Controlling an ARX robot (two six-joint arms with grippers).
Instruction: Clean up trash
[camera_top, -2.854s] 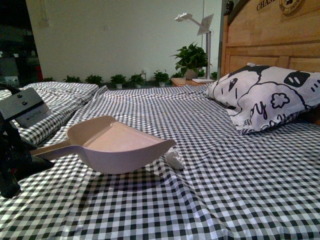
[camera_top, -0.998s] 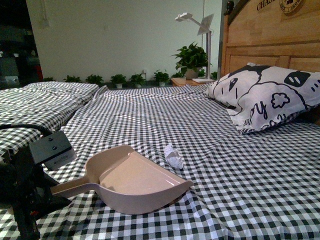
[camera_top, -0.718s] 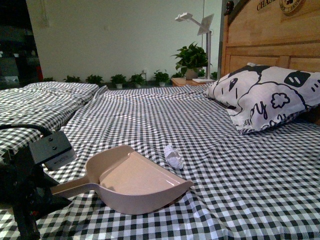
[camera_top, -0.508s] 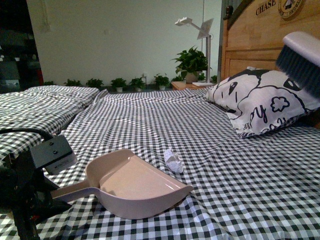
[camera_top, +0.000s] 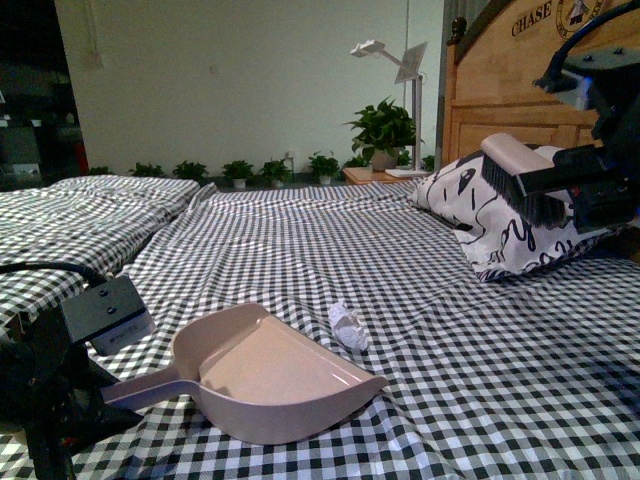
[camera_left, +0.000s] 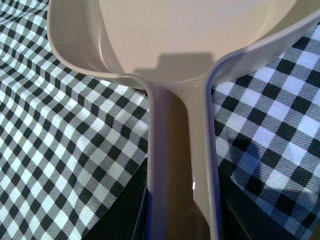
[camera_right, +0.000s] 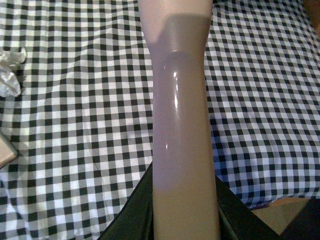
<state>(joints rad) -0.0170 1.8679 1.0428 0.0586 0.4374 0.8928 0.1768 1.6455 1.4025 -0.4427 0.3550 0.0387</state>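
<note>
Left end effector (camera_top: 88, 392): closed on the dustpan (camera_top: 270, 372) handle. The left wrist view shows the handle clamped between both jaws. The pan rests on the bed (camera_top: 480, 390) with its open mouth turned away from me.

Right end effector (camera_top: 592, 188): closed on the brush (camera_top: 518, 180) handle. The brush is held up in the air in front of the pillow (camera_top: 500, 245), bristles downward.

Wad (camera_top: 348, 327): lies on the checked sheet just beyond the pan's lip. I cannot tell whether the two touch. It is well apart from the brush.
</note>
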